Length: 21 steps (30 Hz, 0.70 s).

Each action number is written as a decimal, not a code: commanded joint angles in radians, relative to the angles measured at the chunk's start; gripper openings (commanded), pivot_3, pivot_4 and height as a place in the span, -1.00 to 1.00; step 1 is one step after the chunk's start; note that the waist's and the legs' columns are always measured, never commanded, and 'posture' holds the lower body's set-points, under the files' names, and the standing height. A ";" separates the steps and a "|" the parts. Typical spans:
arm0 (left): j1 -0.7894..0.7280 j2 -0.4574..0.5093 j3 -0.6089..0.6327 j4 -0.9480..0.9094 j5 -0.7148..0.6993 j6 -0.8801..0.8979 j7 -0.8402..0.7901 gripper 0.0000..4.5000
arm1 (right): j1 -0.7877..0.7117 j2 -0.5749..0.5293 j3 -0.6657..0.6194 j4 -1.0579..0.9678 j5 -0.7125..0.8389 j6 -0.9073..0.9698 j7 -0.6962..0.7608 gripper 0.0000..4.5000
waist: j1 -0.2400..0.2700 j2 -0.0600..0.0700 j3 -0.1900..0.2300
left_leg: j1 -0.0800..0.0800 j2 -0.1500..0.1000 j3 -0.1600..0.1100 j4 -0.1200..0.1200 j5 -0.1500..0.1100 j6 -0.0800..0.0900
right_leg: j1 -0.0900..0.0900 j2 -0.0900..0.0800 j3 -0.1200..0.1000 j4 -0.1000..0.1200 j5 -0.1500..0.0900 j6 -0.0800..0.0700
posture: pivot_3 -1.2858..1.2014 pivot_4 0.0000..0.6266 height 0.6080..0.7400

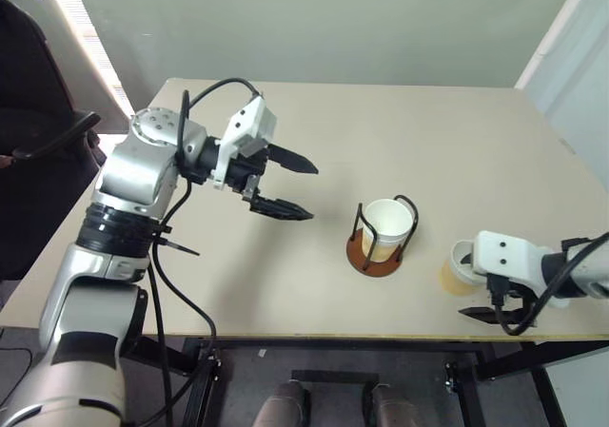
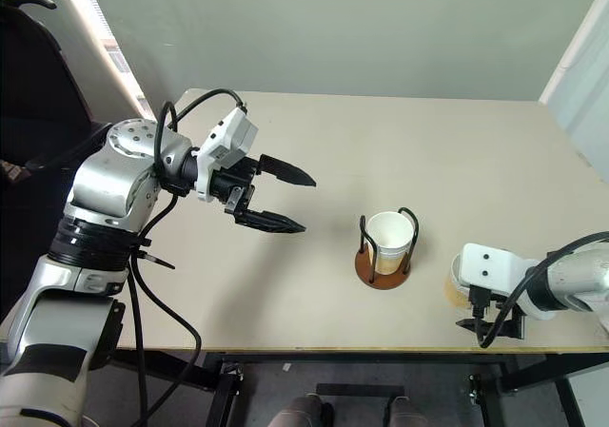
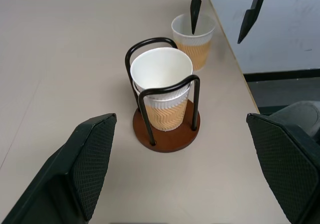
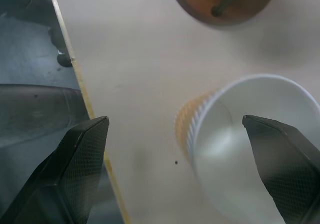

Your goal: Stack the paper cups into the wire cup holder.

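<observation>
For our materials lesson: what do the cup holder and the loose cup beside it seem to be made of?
Wire cup holder: matte reddish-brown disc base, probably wood or fibreboard; smooth black bent loops, likely coated metal wire. Loose cup: paper by its look, with tan ribbed outside, white inside and a rolled rim.

Paper cups (image 3: 165,92): pale yellow-tan outside with an embossed zigzag pattern, white inside, white rim; the same colours are seen on the loose cup (image 3: 196,40). Wire cup holder (image 3: 166,134): reddish-brown disc base, black wire loops. Table (image 1: 400,132): plain beige. Gripper fingers (image 3: 85,169): black, with cross-hatched pads.
</observation>
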 commanded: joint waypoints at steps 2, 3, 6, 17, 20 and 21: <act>-0.006 0.011 0.030 -0.031 0.001 -0.005 -0.001 1.00 | -0.053 0.028 0.066 0.030 -0.070 -0.052 0.009 0.56 | -0.001 0.000 0.000 | 0.000 0.000 0.000 0.000 0.000 0.000 | 0.000 0.000 0.000 0.000 0.000 0.000 | 0.03 -0.52 1.00; -0.006 0.011 0.030 -0.030 0.001 -0.007 -0.001 1.00 | -0.064 0.034 0.079 0.035 -0.082 -0.056 0.012 0.40 | -0.001 0.000 0.000 | 0.000 0.000 0.000 0.000 0.000 0.000 | 0.000 0.000 0.000 0.000 0.000 0.000 | 0.03 -0.52 1.00; -0.006 0.012 0.032 -0.028 0.003 -0.009 0.000 1.00 | -0.093 0.049 0.104 0.047 -0.104 -0.063 0.023 -0.06 | -0.002 0.000 0.000 | 0.000 0.000 0.000 -0.001 0.000 0.000 | 0.000 0.000 0.000 0.000 0.000 0.000 | 0.03 -0.52 1.00; -0.004 0.026 0.033 -0.019 0.005 -0.019 -0.013 1.00 | -0.290 -0.037 -0.053 0.075 0.002 -0.048 0.196 -0.98 | -0.003 0.000 0.000 | -0.001 0.000 0.000 -0.001 -0.003 -0.003 | -0.002 0.000 0.000 -0.001 -0.002 -0.004 | 0.03 -0.52 1.00; -0.006 0.026 0.032 -0.016 0.005 -0.022 -0.015 1.00 | -0.466 -0.047 -0.039 0.093 0.066 -0.024 0.262 -0.98 | -0.005 0.000 0.000 | -0.001 0.000 0.000 -0.001 -0.004 -0.003 | -0.003 0.000 0.000 -0.001 -0.005 -0.008 | 0.03 -0.52 1.00; -0.007 0.025 0.032 -0.014 0.005 -0.024 -0.016 1.00 | -0.543 -0.038 -0.017 0.100 0.079 -0.017 0.284 -0.98 | -0.005 0.000 0.000 | -0.001 0.000 -0.001 -0.002 -0.004 -0.004 | -0.002 0.001 -0.001 -0.001 -0.005 -0.009 | 0.03 -0.52 1.00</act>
